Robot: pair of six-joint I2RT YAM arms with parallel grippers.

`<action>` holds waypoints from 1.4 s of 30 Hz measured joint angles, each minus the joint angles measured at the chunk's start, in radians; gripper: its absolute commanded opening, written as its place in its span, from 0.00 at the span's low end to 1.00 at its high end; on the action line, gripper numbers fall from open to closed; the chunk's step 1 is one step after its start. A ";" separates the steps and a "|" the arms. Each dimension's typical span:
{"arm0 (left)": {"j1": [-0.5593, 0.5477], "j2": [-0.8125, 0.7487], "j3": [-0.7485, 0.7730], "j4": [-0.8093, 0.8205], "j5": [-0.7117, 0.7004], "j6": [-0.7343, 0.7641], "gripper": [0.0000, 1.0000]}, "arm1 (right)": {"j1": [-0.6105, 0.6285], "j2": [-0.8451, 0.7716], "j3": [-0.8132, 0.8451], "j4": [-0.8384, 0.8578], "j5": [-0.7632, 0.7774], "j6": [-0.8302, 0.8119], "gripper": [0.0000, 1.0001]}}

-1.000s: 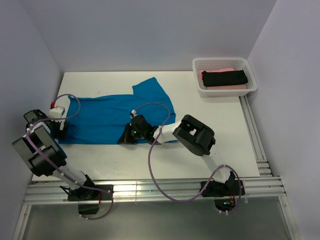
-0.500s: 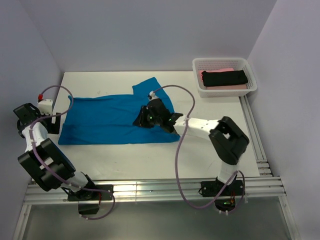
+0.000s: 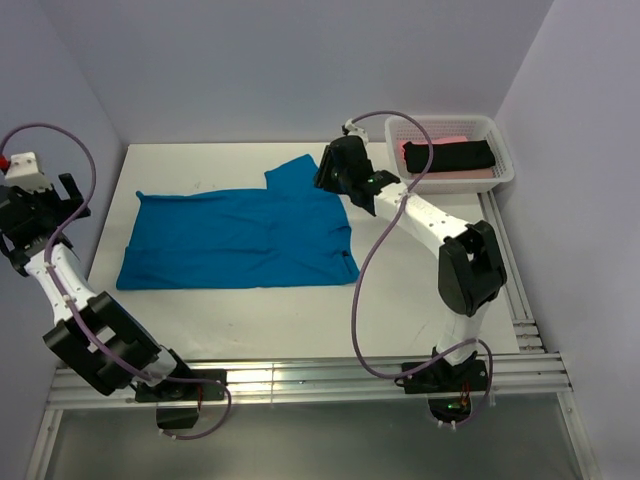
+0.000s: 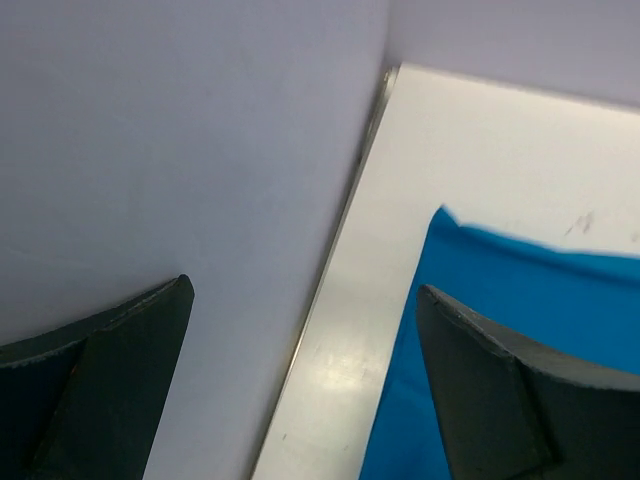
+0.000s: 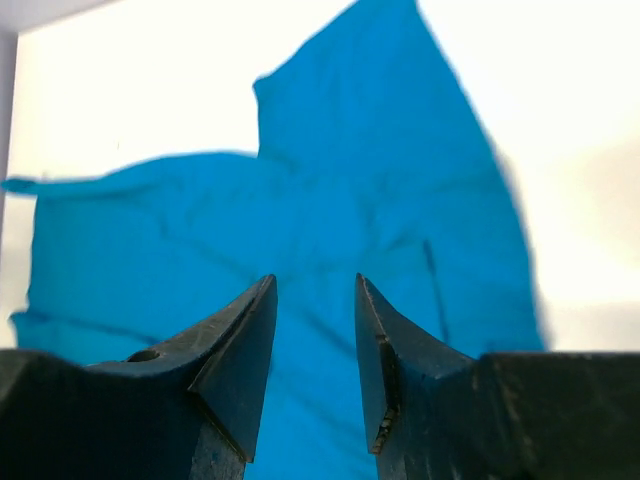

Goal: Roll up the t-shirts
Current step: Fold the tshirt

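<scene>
Right pincer (image 5: pixel 315 290) off flat, unrolled blue t-shirt (image 3: pixel 240 238)

Top view: the right arm (image 3: pixel 415 205) covers part of the blue shirt (image 3: pixel 240 235); the black shirt (image 3: pixel 450 156) hides most of the pink shirt (image 3: pixel 445 140) in the basket (image 3: pixel 440 118). Right wrist view: blue shirt blurred, its near part behind the right fingers (image 5: pixel 240 350). Left wrist view: picture edges crop blue shirt and left fingers (image 4: pixel 490 380).
</scene>
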 measured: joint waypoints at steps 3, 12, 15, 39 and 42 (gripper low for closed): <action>0.001 -0.019 0.006 0.042 0.022 -0.065 1.00 | -0.005 0.002 0.019 -0.001 0.038 -0.037 0.45; -0.017 -0.154 0.048 0.029 0.126 -0.103 0.99 | -0.005 -0.161 -0.191 0.122 0.123 -0.113 0.84; -0.067 -0.233 0.049 0.055 0.117 -0.087 1.00 | -0.005 -0.242 -0.225 0.178 0.151 -0.145 0.86; -0.170 0.190 0.248 -0.114 0.271 0.014 0.93 | -0.060 0.074 0.185 0.106 0.018 -0.280 0.74; -0.212 0.306 0.248 -0.180 0.191 0.040 0.92 | -0.076 0.238 0.370 0.002 -0.023 -0.288 0.73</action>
